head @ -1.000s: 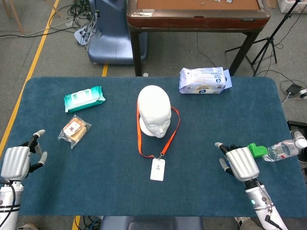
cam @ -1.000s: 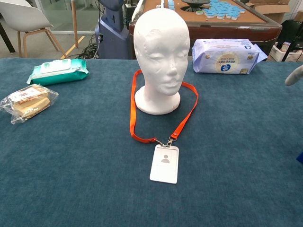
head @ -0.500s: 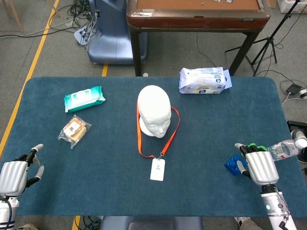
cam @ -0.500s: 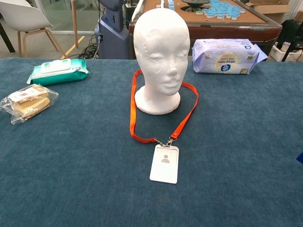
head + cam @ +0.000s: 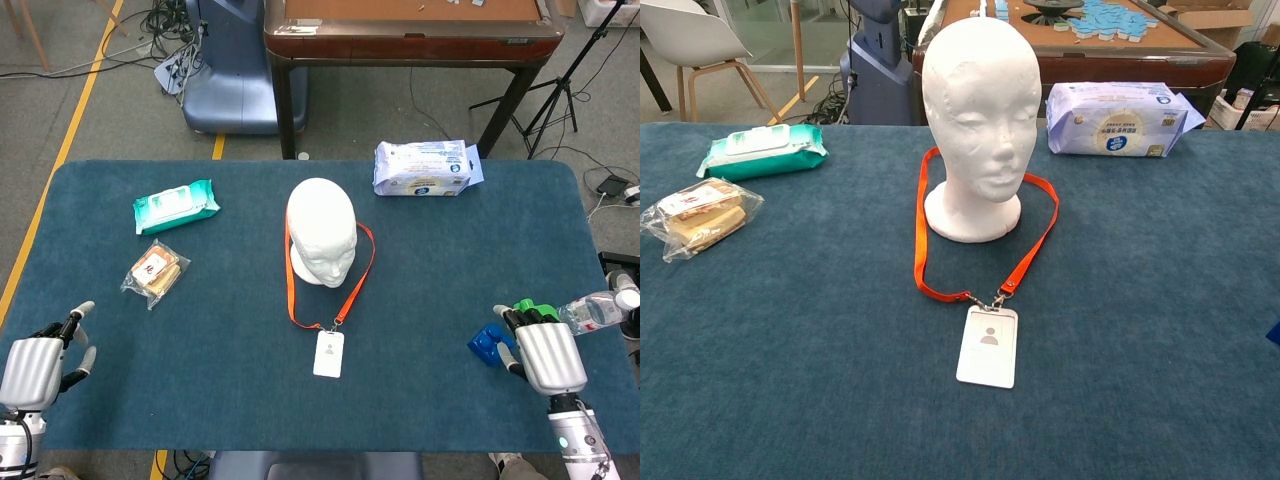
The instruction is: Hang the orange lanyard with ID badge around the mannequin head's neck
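At centre frame in the head view, the orange lanyard [image 5: 352,275] already loops round the base of the mannequin head [image 5: 321,243], its long axis running down toward the lower edge, where the ID badge [image 5: 328,353] lies flat on the table [image 5: 240,330]. Both hands sit well apart from it: the left hand [image 5: 35,365] at lower left, the right hand [image 5: 545,352] at lower right, each empty with fingers loosely apart. The right hand looks nearer, and the task seems done.

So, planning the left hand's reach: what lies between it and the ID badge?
Only bare blue tabletop between left hand and white ID badge, in the head view.
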{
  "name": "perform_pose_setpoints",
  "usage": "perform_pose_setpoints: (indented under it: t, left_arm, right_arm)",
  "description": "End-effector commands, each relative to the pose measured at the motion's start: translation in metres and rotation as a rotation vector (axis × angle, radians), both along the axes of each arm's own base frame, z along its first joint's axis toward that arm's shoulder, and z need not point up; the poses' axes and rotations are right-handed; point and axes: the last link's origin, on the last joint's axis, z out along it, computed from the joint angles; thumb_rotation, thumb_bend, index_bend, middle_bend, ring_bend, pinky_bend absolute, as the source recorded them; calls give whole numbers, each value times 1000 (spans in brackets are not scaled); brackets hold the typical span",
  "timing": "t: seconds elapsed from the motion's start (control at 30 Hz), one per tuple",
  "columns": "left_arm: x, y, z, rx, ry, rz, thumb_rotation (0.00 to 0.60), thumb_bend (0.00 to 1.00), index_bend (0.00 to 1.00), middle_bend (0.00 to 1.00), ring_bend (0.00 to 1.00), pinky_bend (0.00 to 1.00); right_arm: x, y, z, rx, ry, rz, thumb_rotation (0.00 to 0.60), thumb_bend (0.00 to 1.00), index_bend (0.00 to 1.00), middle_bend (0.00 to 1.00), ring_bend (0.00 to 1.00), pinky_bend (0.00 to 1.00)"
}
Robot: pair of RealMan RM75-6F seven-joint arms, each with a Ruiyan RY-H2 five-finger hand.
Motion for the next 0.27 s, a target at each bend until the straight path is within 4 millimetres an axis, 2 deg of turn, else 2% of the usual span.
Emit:
perform_pose_setpoints:
  t: [0.03, 0.27]
  left_arm:
    - [0, 1, -1, -4, -2, 2, 600, 358, 205, 539, 453, 604]
    - [4, 3, -1, -1, 0, -12, 600, 358, 204, 539, 452, 603]
  right_arm:
    - [-1, 1, -1, -13, -1, 15, 600, 342, 288, 459, 381, 525]
    - [-2, 4, -1, -20, -11, 14, 600, 330, 288, 459, 381, 525]
